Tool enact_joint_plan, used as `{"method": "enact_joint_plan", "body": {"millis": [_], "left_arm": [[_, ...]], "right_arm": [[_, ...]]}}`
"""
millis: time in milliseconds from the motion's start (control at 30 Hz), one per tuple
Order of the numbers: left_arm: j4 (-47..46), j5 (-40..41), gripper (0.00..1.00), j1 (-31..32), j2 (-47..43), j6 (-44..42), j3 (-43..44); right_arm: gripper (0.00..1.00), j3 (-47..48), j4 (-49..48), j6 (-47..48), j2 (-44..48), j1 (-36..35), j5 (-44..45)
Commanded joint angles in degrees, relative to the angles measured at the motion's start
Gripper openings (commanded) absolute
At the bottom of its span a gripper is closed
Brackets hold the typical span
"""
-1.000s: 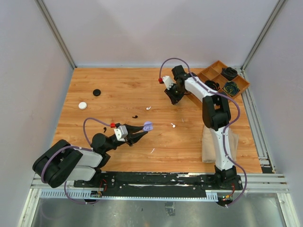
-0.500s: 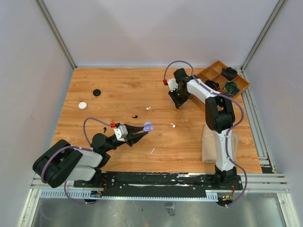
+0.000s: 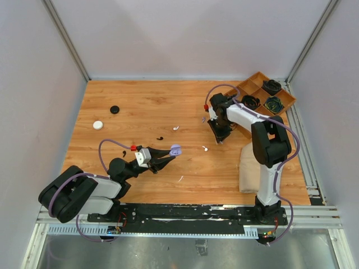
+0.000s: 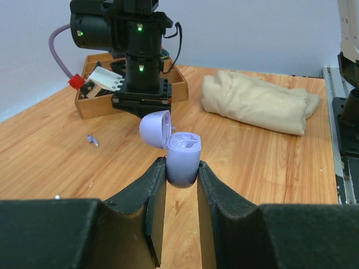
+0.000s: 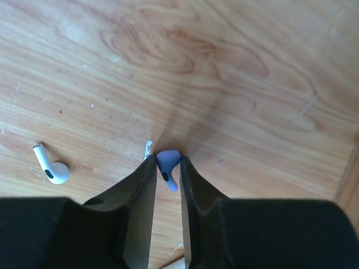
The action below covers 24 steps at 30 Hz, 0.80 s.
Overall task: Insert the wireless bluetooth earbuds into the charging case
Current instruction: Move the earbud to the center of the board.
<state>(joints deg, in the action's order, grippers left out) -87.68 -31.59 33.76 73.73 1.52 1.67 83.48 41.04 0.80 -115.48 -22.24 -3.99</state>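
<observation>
The wooden table carries a black disc and a white disc near its left edge, well apart from a wooden tray at the far right corner and a beige cloth lying by the right edge. Scattered across the middle are a black earbud, a small black piece, a white earbud, a second white earbud and a lavender earbud. A thin white sliver lies nearer the front.
</observation>
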Motion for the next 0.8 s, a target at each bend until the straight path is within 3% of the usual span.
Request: {"method": "enact_joint_plan", "body": {"millis": [0, 433, 767], "left_arm": [[-12.87, 0.13, 0.00, -0.52, -0.60, -0.46, 0.52], [-12.69, -0.18, 0.00, -0.50, -0.87, -0.15, 0.52], [-12.38, -0.65, 0.00, -0.49, -1.13, -0.16, 0.54]], "right_arm": [[0.24, -3.73, 3.01, -5.60, 0.14, -2.06, 2.44], [0.34, 0.20, 7.42, -4.66, 1.30, -2.20, 3.07], [0.39, 7.40, 13.26, 6.32, -1.83, -2.19, 2.21]]}}
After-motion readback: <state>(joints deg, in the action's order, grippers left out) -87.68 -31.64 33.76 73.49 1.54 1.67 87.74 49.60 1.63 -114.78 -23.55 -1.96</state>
